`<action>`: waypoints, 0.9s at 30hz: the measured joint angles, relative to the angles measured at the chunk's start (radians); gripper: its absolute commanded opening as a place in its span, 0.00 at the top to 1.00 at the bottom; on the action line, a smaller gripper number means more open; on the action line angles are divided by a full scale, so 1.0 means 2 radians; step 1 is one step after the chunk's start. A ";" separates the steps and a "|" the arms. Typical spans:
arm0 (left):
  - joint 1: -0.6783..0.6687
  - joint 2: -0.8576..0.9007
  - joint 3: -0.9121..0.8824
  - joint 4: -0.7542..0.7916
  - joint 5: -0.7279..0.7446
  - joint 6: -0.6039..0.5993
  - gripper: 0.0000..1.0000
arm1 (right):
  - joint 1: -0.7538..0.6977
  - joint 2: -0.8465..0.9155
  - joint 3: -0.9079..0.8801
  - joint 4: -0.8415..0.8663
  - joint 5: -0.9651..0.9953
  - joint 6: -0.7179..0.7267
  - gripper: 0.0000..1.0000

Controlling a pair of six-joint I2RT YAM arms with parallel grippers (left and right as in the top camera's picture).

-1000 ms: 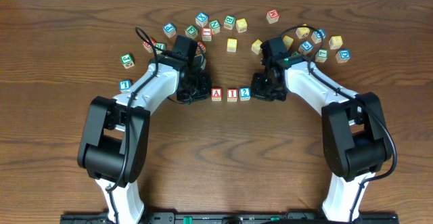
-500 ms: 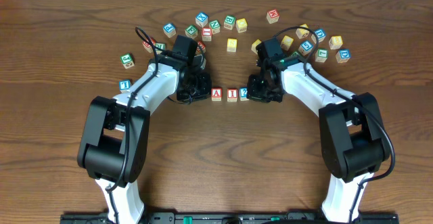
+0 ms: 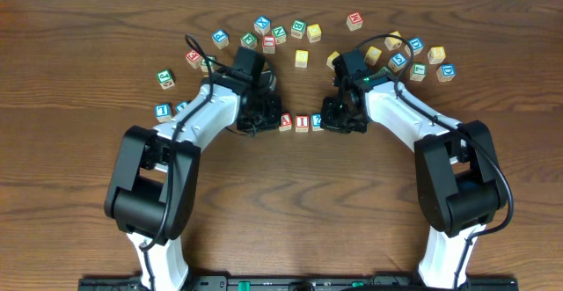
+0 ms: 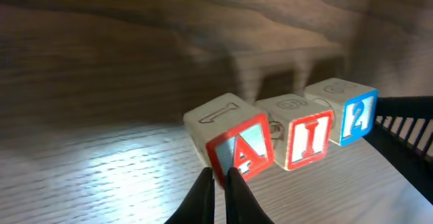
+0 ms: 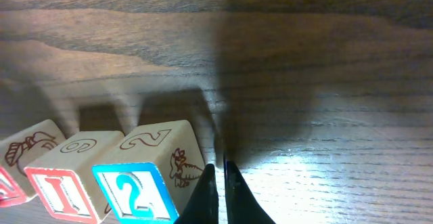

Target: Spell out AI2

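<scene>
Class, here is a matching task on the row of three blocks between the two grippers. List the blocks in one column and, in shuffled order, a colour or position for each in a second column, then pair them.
Column 1
1. A block
2. I block
3. 2 block

Column 2
a. blue frame, at the right end of the row
b. turned out of line, at the tips of the left gripper
c. red frame, in the middle of the row

Pairs: 1-b, 2-c, 3-a
</scene>
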 measured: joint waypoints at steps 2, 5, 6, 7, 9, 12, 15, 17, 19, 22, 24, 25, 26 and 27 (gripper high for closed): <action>-0.002 0.000 0.000 0.000 0.000 0.000 0.92 | 0.002 0.000 0.000 0.001 0.000 0.000 0.99; -0.002 0.000 0.000 0.000 0.000 0.000 0.93 | 0.007 0.000 0.000 0.002 0.000 0.000 0.99; -0.002 0.000 0.000 0.001 0.000 0.000 0.92 | 0.008 0.000 0.000 0.002 0.000 0.000 0.99; -0.002 0.000 0.000 0.001 0.000 0.000 0.92 | 0.008 0.000 0.000 0.002 0.000 0.000 0.99; -0.002 0.000 0.000 0.001 0.000 0.000 0.92 | 0.009 0.000 0.000 0.003 0.000 0.000 0.99; -0.002 0.000 0.000 0.001 0.000 0.000 0.92 | 0.009 0.000 0.000 0.003 0.000 0.000 0.99; 0.002 0.000 0.000 0.001 0.000 0.000 0.92 | 0.009 0.000 0.000 0.009 0.000 0.000 0.99; 0.008 0.000 0.000 0.002 0.000 0.000 0.92 | 0.009 0.000 0.000 0.017 0.000 0.000 0.99; 0.015 0.000 0.000 0.003 0.000 0.000 0.92 | 0.009 0.000 0.000 0.023 0.001 0.000 0.99; 0.023 0.000 0.000 0.004 0.000 0.000 0.92 | 0.009 0.000 0.000 0.025 0.001 0.000 0.99; 0.026 0.001 0.000 0.009 0.000 0.000 0.92 | 0.009 0.000 0.000 0.025 0.001 0.000 0.99; 0.027 0.003 0.000 0.011 0.000 0.000 0.92 | 0.009 0.000 0.000 0.025 0.001 0.000 0.99; 0.027 0.005 0.000 0.012 0.000 0.000 0.92 | 0.009 0.000 0.000 0.026 0.001 0.000 0.99; 0.027 0.009 0.000 0.013 0.001 0.000 0.92 | 0.009 0.000 0.000 0.026 0.001 0.000 0.99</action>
